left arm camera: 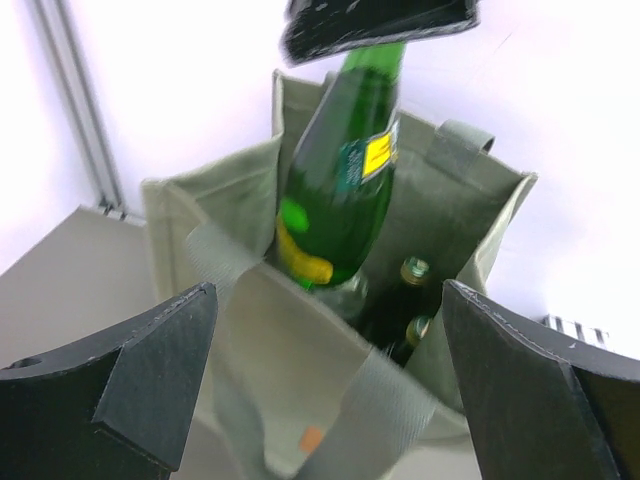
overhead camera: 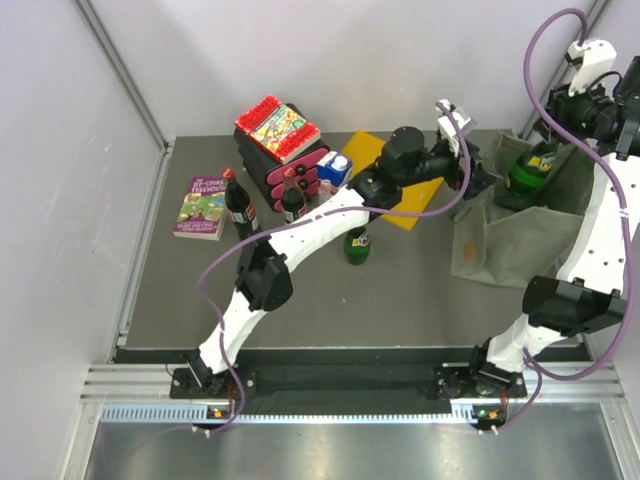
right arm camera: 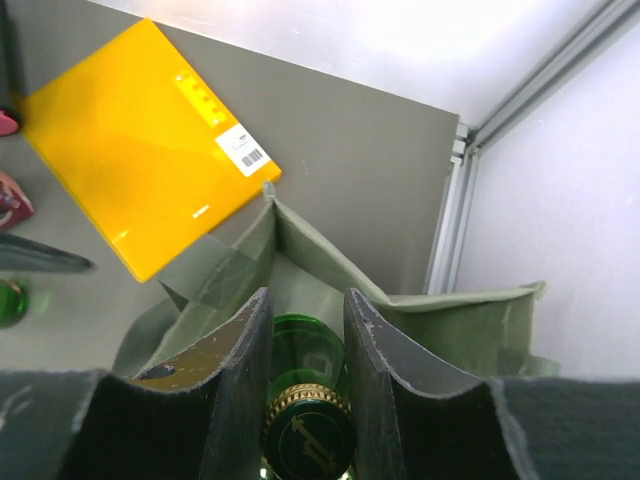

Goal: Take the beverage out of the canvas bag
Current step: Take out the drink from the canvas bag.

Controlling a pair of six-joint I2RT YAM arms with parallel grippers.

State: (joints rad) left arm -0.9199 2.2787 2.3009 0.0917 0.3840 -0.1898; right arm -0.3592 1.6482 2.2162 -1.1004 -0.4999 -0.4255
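Gripping the green bottle (left arm camera: 335,200), right jaws should next lift it clear of the canvas bag (left arm camera: 260,350); left jaws released.

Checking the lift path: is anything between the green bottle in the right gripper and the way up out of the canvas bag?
Nothing visible does. The right gripper holds the green bottle by its neck; the canvas bag stands open around it, handles clear of it.

A dark grey tabletop (overhead camera: 400,300) fills the middle of the top view, with plain white walls (overhead camera: 60,200) at left, back and right (silver metal posts (overhead camera: 123,75) mark the corners). Along the bottom run an aluminium rail (overhead camera: 330,380) and a shiny steel sheet (overhead camera: 350,455).
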